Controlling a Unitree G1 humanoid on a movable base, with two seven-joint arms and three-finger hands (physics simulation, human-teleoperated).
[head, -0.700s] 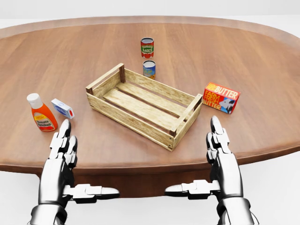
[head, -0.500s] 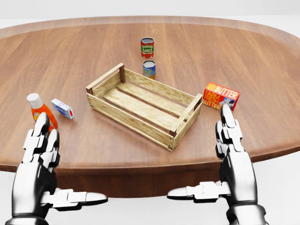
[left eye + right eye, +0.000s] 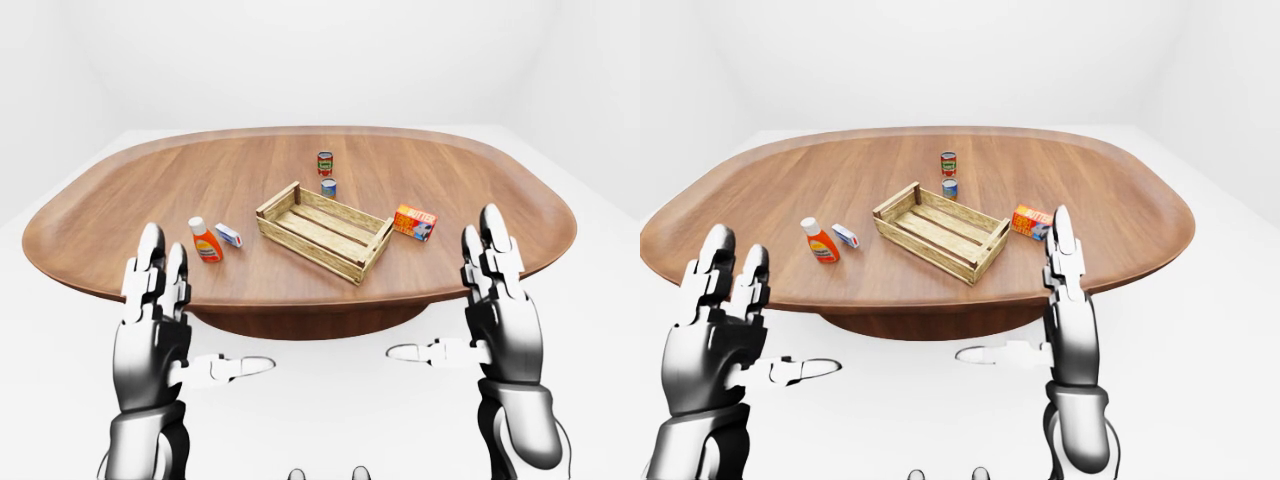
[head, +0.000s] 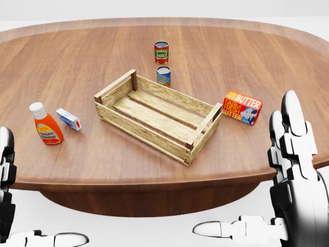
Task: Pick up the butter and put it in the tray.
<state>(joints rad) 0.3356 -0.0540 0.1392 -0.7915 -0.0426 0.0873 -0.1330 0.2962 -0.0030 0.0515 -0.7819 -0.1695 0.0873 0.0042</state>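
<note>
The oval table (image 4: 77,62) is carrying a slatted wooden tray (image 4: 157,114) near its centre, and the butter (image 4: 243,107) box is lying on the wood at about 3 o'clock from the tray, just beside its short end and apparently not touching it. The left hand (image 3: 155,320) and right hand (image 3: 497,300) are both hovering below the table's near edge at 7 and 5 o'clock, fingers extended, released and gripping nothing. Two cans (image 4: 162,63) are standing at 12 o'clock from the tray, while a sauce bottle (image 4: 45,123) and a small white box (image 4: 68,119) are sitting at 9 o'clock.
</note>
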